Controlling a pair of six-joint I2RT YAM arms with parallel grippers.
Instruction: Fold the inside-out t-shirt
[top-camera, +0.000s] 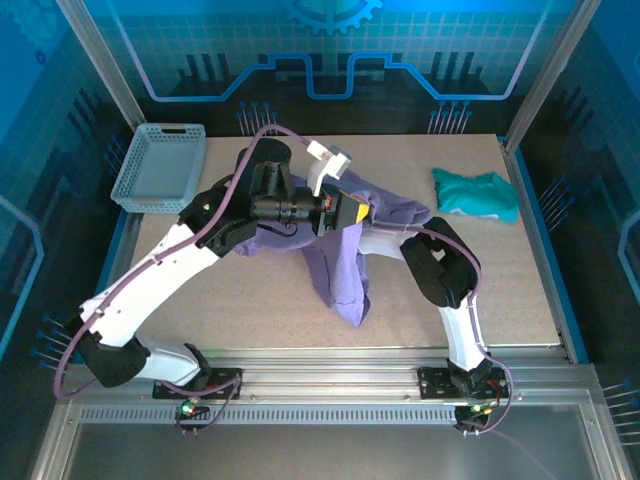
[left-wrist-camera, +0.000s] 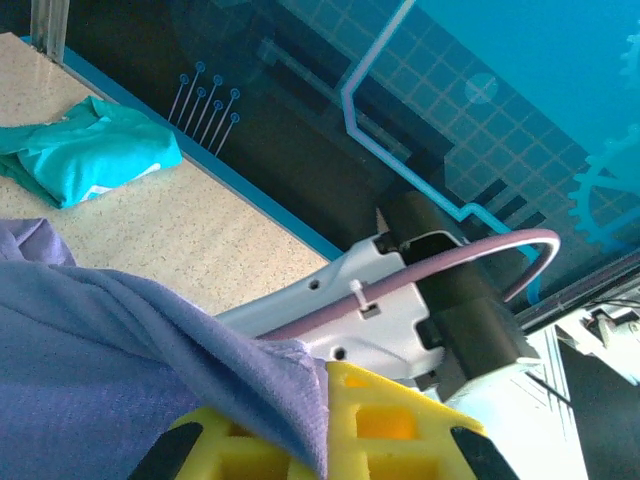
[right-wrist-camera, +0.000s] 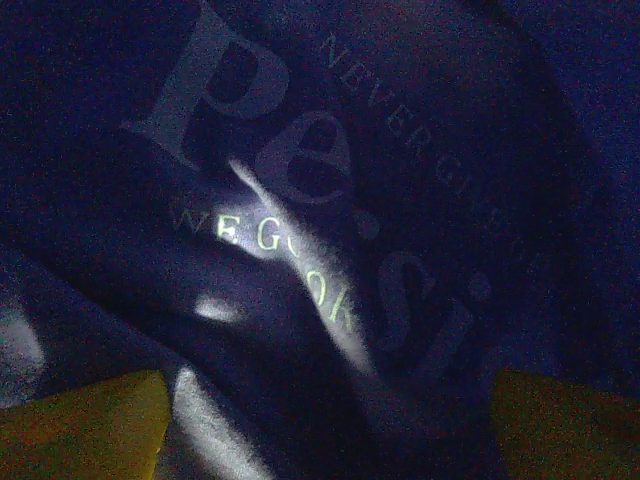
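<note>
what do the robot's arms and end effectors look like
The left arm and right arm both have white shells with black joints. A lavender cable loops along the left one. The end effector fingers are yellow plastic.

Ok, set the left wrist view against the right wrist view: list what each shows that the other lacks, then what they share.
Left wrist view: the teal garment lying on the speckled table, a white arm part with a purple cable, and the left gripper shut on a fold of the t-shirt. Right wrist view: dim light, printed lettering on the fabric, and the right gripper open, its yellow fingers far apart. Both: purple shirt fabric close to the lens, with yellow fingers at the bottom edge.
</note>
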